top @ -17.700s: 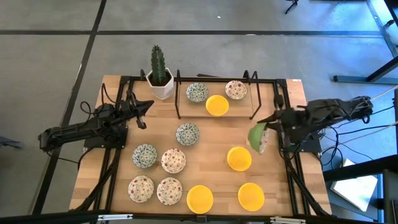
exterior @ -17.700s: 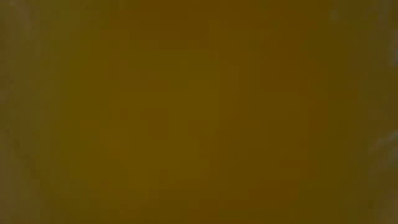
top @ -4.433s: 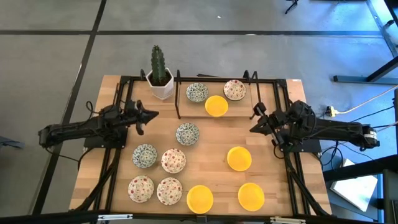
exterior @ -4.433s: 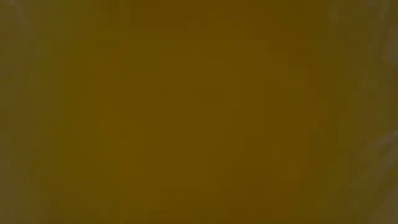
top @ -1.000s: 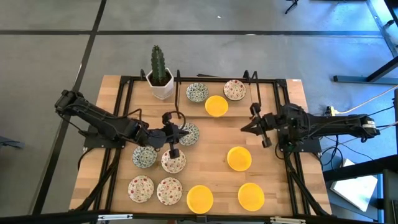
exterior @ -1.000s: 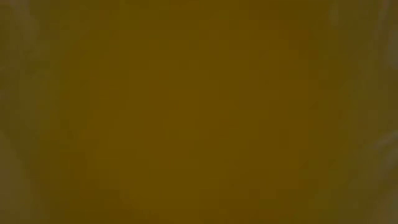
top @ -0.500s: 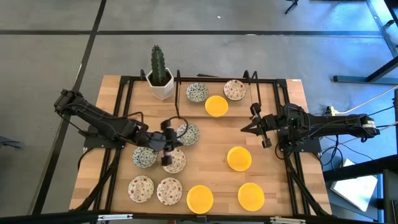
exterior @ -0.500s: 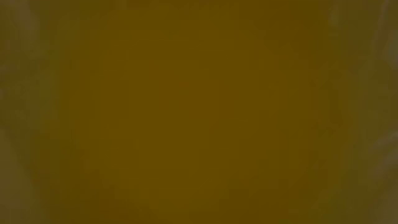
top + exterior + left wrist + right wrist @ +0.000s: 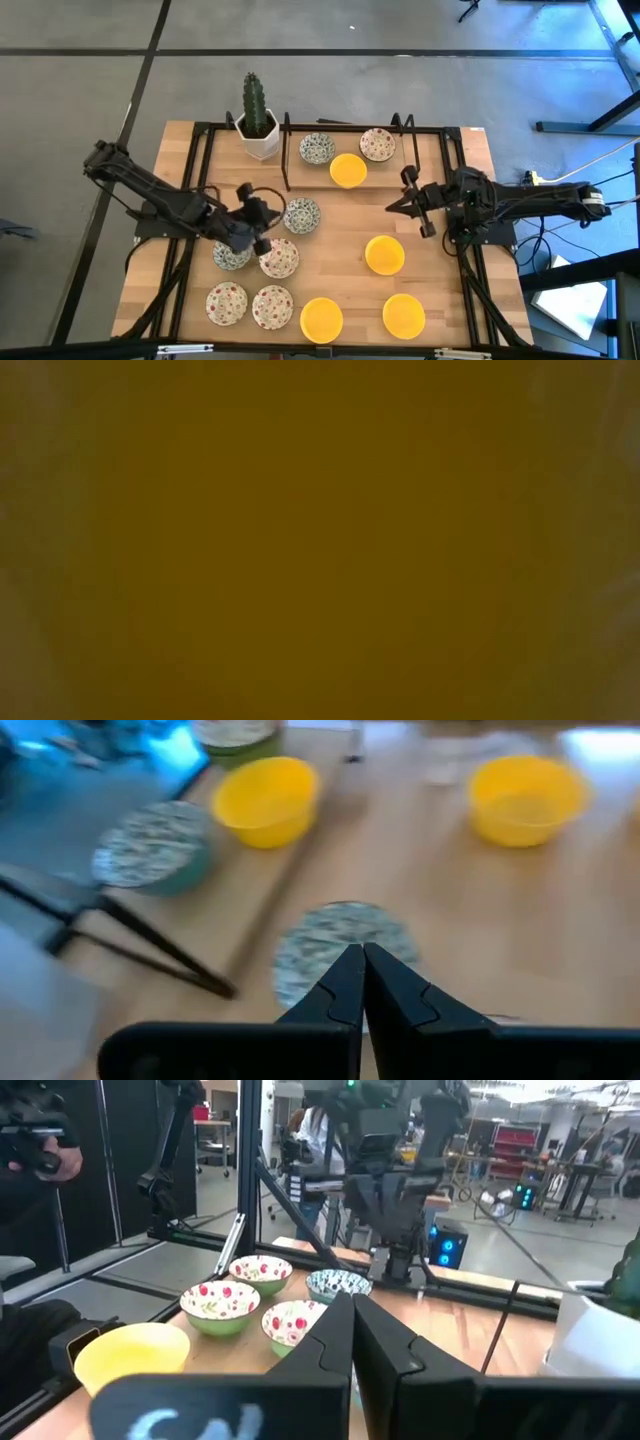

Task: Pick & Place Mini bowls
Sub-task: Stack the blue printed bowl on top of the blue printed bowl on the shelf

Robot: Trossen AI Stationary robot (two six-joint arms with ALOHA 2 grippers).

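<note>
High view first: the wooden table [image 9: 440, 300] carries mini bowls spread in loose groups. At the back, a dark wire rack [image 9: 288, 160] frames three of them: a blue-green patterned bowl [image 9: 317, 149], a red-speckled bowl [image 9: 379, 144] and a yellow bowl [image 9: 348, 169] just in front of those two. Beside the rack stands a cactus in a white pot [image 9: 257, 125].

The left arm reaches in across the table, and the left gripper [image 9: 262, 240] hangs over the middle cluster with its fingers pressed together, holding nothing. It sits between a blue-green bowl [image 9: 303, 215] toward the rack and a speckled bowl [image 9: 280, 258] nearer the front. Another blue-green bowl [image 9: 229, 256] is partly hidden under the arm. Along the front edge lie two more speckled bowls [image 9: 227, 303] [image 9: 272, 306] and two yellow ones [image 9: 322, 318] [image 9: 403, 315], with a third yellow bowl [image 9: 384, 254] farther in on the right half.

From the left wrist view, the closed fingertips [image 9: 358, 960] point down at a patterned bowl [image 9: 340, 935] directly below them; they do not touch it.

The right arm waits at the right side of the table, and the right gripper [image 9: 408, 195] is also closed and empty, raised well clear of the yellow bowls.

The low view shows only a flat brownish-yellow blur.
</note>
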